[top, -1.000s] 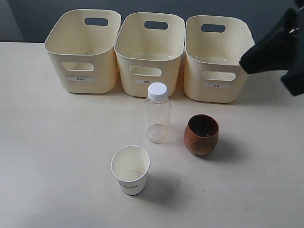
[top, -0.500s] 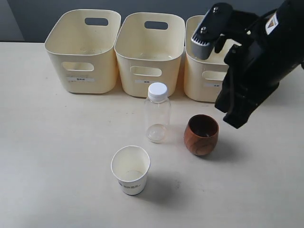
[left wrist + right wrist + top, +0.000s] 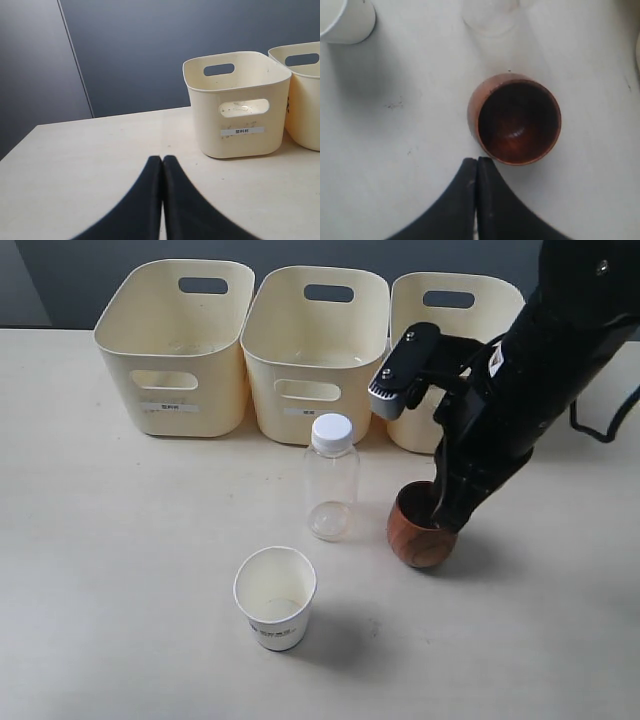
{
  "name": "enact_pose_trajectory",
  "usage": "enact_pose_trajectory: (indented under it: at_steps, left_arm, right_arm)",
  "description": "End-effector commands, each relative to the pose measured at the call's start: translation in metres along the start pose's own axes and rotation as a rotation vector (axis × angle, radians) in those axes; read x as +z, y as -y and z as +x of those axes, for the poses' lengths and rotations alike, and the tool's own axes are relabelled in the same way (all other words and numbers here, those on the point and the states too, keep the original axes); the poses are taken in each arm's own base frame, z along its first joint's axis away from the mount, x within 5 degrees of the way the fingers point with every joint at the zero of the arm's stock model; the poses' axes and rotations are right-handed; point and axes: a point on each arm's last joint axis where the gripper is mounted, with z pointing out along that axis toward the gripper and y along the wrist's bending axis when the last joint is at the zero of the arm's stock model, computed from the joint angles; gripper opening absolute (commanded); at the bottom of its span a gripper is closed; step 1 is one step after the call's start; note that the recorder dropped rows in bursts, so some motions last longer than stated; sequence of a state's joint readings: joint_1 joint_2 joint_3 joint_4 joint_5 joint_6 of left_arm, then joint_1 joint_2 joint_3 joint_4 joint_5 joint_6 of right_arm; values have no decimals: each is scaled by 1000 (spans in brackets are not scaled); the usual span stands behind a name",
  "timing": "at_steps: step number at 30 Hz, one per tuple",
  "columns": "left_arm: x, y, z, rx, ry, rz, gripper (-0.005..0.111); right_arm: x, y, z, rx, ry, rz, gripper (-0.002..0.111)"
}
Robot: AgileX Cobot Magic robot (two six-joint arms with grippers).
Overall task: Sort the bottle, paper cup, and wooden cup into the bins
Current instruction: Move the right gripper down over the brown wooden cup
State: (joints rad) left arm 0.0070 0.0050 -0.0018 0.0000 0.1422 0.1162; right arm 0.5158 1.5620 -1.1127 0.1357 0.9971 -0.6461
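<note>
Right wrist view — wooden cup nr jaws

A pale, lightly speckled table stretched wide — behind it stood a dark blue-grey wall with one vertical seam.

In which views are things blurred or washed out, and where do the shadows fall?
Right wrist view: the wooden cup is fairly sharp, the bottle is pale and lost against the bright table, the paper cup throws a soft shadow. Exterior view: even light, soft shadows to the right of both cups. Left wrist view: the left gripper is a dark, soft-edged shape; the bin is sharp.
</note>
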Motion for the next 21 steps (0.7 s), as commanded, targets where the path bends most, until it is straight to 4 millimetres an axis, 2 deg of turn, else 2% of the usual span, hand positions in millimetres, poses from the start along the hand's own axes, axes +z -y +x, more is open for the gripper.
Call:
enact_pose_trajectory:
  at_steps: [1, 11, 13, 16, 19, 21]
  left_arm:
    - [0, 0, 0, -1, 10, -2, 0]
    - [0, 0, 0, -1, 10, -2, 0]
    - [0, 0, 0, -1, 10, -2, 0]
    - [0, 0, 0, -1, 10, -2, 0]
    - [0, 0, 0, -1, 10, -2, 0]
    - [0, 0, 0, -1, 10, -2, 0]
  right_arm:
    - [14, 4, -4, 6, -1, 0, -1]
    - [28, 7, -6, 12, -20, -12, -1]
    - [30, 6, -6, 19, -27, -28, 2]
    - [30, 4, -7, 32, -21, -45, 20]
    - [30, 5, -8, 36, -8, -42, 49]
    - [30, 4, -9, 43, 2, -44, 59]
